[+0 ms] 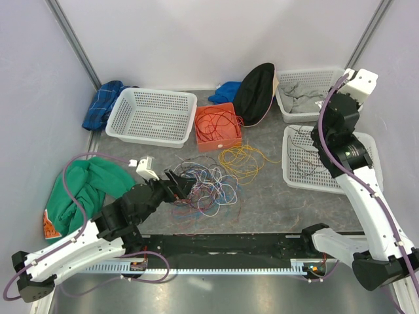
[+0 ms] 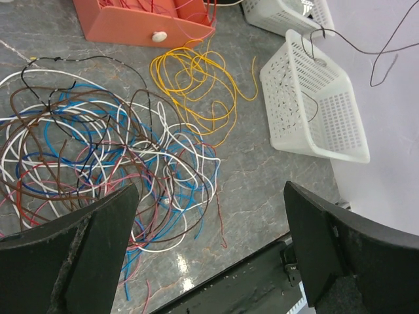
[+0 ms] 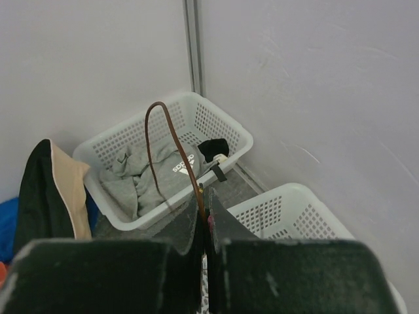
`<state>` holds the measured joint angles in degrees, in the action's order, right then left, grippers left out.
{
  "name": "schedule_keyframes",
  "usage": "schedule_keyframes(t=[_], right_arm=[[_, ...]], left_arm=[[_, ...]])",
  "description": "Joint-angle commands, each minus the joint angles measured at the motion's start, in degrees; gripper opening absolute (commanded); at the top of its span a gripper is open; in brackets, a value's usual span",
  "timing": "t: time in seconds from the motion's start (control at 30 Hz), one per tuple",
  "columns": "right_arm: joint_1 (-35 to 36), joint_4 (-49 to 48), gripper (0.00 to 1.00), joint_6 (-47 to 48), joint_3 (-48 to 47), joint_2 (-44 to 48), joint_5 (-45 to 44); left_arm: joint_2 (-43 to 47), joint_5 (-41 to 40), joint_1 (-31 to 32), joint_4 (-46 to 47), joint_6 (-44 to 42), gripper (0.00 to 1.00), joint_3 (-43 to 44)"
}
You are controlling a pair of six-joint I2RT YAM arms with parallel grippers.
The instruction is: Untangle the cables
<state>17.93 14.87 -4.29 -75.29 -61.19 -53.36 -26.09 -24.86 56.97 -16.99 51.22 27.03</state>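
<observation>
1. One green cloth lies bunched at the far left of the table.
2. There are two blue cloths. A checked one sits in the back left corner, and a plain one lies behind the orange box.
3. There are three white baskets. The left basket stands just beside the checked cloth.
4. The left gripper hovers at the left edge of the tangle. Its two fingers are spread wide apart and hold nothing.
5. The cables lie mid-table in one loose heap of white, blue, brown, red and purple loops that cross over each other.
6. One orange box stands behind the heap with red cables coiled inside. The left wrist view shows a white knob on its front.
7. One yellow bundle lies just right of the heap, near the box and separate from the other colours.
8. One black hat with a tan lining leans against the rear right basket.
9. The rear right basket holds one grey garment. The front right basket stands just in front of it.
10. The right gripper is raised above the front right basket. Its fingers are pressed together on one brown cable, which arches up from them. A thin dark strand trails down into that basket.
</observation>
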Motion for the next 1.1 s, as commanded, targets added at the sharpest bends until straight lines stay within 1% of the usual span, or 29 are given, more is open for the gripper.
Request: schedule_keyframes(t=[0.0,0.17,0.33,0.37,0.4,0.43,0.47,0.53,0.57,0.67,0.73,0.77,0.83,0.9,1.03,1.07], right_arm=[[-3.4,-0.5,0.00,-4.8,4.0,3.3,2.5],[-6.8,0.5,0.00,-9.5,13.1,7.0,5.4],[-7.9,3.3,0.00,-15.4,19.8,7.2,9.8],[-8.0,3.8,0.06,-16.0,20.4,7.2,11.1],[-8.0,4.1,0.33,-17.5,21.1,7.4,12.2],[-8.0,4.1,0.44,-18.0,22.5,8.4,13.4],[-7.9,3.9,0.59,-19.1,23.2,9.3,15.8],[-7.8,2.5,0.68,-20.1,25.1,12.3,18.2],[-7.8,2.2,0.80,-20.2,25.2,13.2,20.2],[-6.5,2.4,0.98,-19.8,23.4,15.1,23.6],[-4.9,3.8,0.98,-19.8,21.4,15.2,25.7],[-2.9,4.0,0.98,-19.7,21.1,15.3,26.5],[-0.9,3.6,0.98,-19.7,20.9,15.5,29.9],[3.1,1.4,0.97,-19.4,21.7,15.7,32.5],[9.7,-2.6,0.92,-18.8,25.6,12.8,46.2],[12.6,-3.2,0.91,-19.0,26.4,12.2,47.4]], left_arm=[[0.2,0.9,-0.1,2.8,1.7,1.00,-1.0],[0.1,1.5,-0.2,3.2,1.4,1.00,-1.3],[0.6,2.4,-0.1,2.8,1.5,1.00,-2.0],[0.9,2.2,-0.1,2.5,1.6,1.00,-2.1],[1.2,2.1,-0.1,2.5,1.7,1.00,-2.3],[1.7,1.8,-0.2,2.3,1.6,1.00,-2.5],[2.0,1.2,-0.1,2.1,1.5,1.00,-2.6],[2.4,0.6,-0.1,2.1,1.3,1.00,-2.6],[2.4,-0.1,-0.1,2.1,1.1,1.00,-2.5],[1.0,-1.3,-0.1,2.1,-0.2,1.00,-1.5],[-0.3,-1.9,-0.1,2.1,-0.5,1.00,-0.7],[-2.0,-2.0,-0.1,2.1,-0.8,1.00,-0.3],[-3.8,-2.1,-0.1,2.1,-0.8,1.00,0.4],[-6.9,-2.1,-0.1,2.1,-0.2,1.00,0.8],[-12.4,-2.5,-0.1,1.6,1.1,1.00,1.6],[-13.5,-3.3,-0.1,0.8,2.0,1.00,2.0]])
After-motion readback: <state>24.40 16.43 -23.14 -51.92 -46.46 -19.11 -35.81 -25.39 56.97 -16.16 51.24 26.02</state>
